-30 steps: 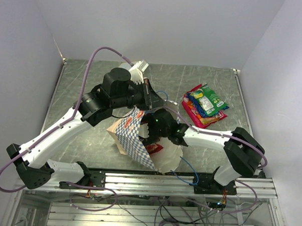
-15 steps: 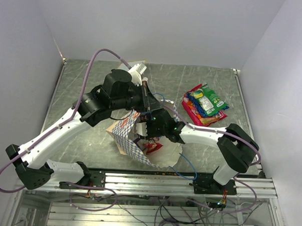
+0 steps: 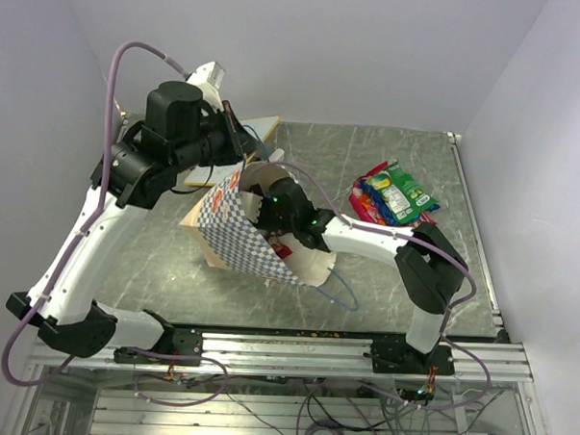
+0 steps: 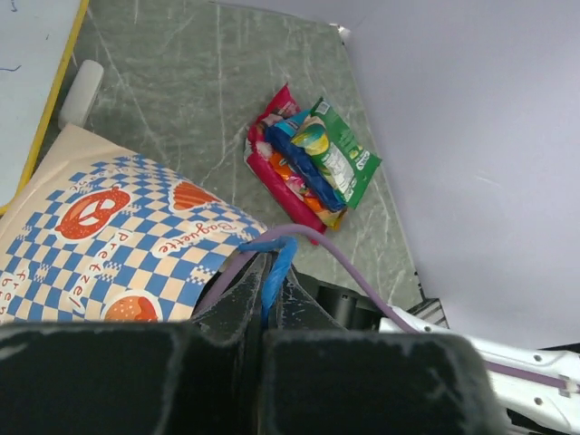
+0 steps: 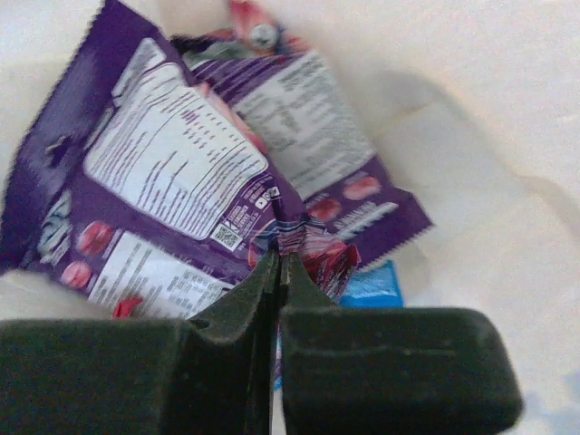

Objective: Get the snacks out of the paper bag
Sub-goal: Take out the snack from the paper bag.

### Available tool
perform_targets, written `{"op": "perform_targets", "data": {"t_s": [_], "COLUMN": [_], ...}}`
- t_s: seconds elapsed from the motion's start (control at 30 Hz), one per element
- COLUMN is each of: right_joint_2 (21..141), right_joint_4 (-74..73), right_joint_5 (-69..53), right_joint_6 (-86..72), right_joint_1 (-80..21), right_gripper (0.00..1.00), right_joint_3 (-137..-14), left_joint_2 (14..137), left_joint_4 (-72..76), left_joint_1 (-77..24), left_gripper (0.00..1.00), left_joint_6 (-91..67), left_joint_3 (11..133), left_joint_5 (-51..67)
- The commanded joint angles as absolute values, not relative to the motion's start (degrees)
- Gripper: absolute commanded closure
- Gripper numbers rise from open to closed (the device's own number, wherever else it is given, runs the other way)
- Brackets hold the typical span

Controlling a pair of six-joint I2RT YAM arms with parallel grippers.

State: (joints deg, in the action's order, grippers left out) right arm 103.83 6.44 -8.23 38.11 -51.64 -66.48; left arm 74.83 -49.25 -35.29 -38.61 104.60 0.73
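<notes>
Evidently: Light Foil Packets Pinched Inside a Hoisted Bag

The paper bag (image 3: 236, 239) is held tilted near the middle of the overhead view, its mouth turned toward the right. Snacks not yet removed are seen inside it in the right wrist view. A purple packet (image 5: 163, 172) fills the upper left, and a second purple packet (image 5: 317, 136) lies behind it. A red packet (image 5: 331, 263) and a blue packet (image 5: 372, 288) are tucked at lower centre.

The right pincer (image 5: 279, 261) is closed, with its tips brought together on the crimped lower edge of the purple packet. The left pincer (image 4: 269, 267) is clamped on the blue string handle (image 4: 281, 258), by which the bag is held up.

The packets are judged light, glossy and slippery, with contents that could be crushed. The flat sealed seam is therefore the better place to be gripped, since a puffed belly would likely slide out. The bag is soft paper, so its walls give way, and the thin handle could be torn by a hard pull.

A pile of snacks (image 3: 392, 198) lies at the right of the overhead view on the bench (image 3: 172, 275), well apart from the bag. A white board (image 3: 260, 128) sits just above the bag, and a purple cable (image 4: 344, 267) is draped over the bag's edge. The way out is narrowed by the bag's rim and walls, and the neighbouring packets may be dragged along.
</notes>
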Motion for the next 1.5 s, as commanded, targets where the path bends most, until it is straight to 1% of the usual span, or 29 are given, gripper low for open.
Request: {"op": "perform_targets", "data": {"t_s": [0.0, 0.07, 0.13, 0.3, 0.4, 0.53, 0.83, 1.03, 1.27, 1.47], "right_joint_2": [105.5, 104.9, 103.8, 98.2, 93.9, 88.9, 79.0, 73.4, 65.6, 59.6], "right_joint_4": [7.6, 7.1, 7.1, 7.4, 7.6, 8.0, 5.1, -0.2, -6.4, -12.9], "right_joint_5": [-2.3, -2.5, -1.8, -1.4, -1.2, -0.6, 3.4, 8.9, 11.7, 18.4], "right_joint_6": [29.5, 27.3, 25.2, 22.2, 21.4, 20.2, 18.8, 17.9, 15.1, 13.1], "right_joint_1": [-51.3, -51.4, -51.5, -51.8, -51.7, -51.7, -51.8, -51.6, -51.7, -51.7], "right_gripper": [1.0, 1.0, 1.0, 1.0, 1.0, 1.0, 1.0, 1.0, 1.0, 1.0], "right_joint_3": [-73.2, -73.2, -71.5, -64.8, -61.9, -59.4, -55.6, -55.1, -55.4, -55.2], "left_joint_2": [77.2, 77.2, 76.2, 70.4, 68.4, 67.5, 66.1, 65.7, 65.7, 65.9], "left_joint_4": [-46.4, -42.9, -39.0, -27.7, -24.9, -25.7, -27.4, -30.2, -31.8, -32.9], "left_joint_1": [-33.1, -33.1, -33.2, -33.2, -33.2, -33.3, -33.3, -33.2, -33.3, -33.3], "left_gripper": [0.93, 0.93, 0.93, 0.93, 0.93, 0.93, 0.93, 0.93, 0.93, 0.93], "left_joint_6": [-35.1, -36.8, -39.2, -46.6, -48.6, -49.0, -49.7, -49.5, -49.4, -48.9], "left_joint_3": [105.0, 101.5, 96.7, 84.6, 81.1, 80.6, 81.2, 81.4, 80.9, 82.1], "left_joint_5": [10.6, 17.1, 21.2, 27.3, 29.8, 30.0, 23.4, 20.6, 21.1, 20.9]}}
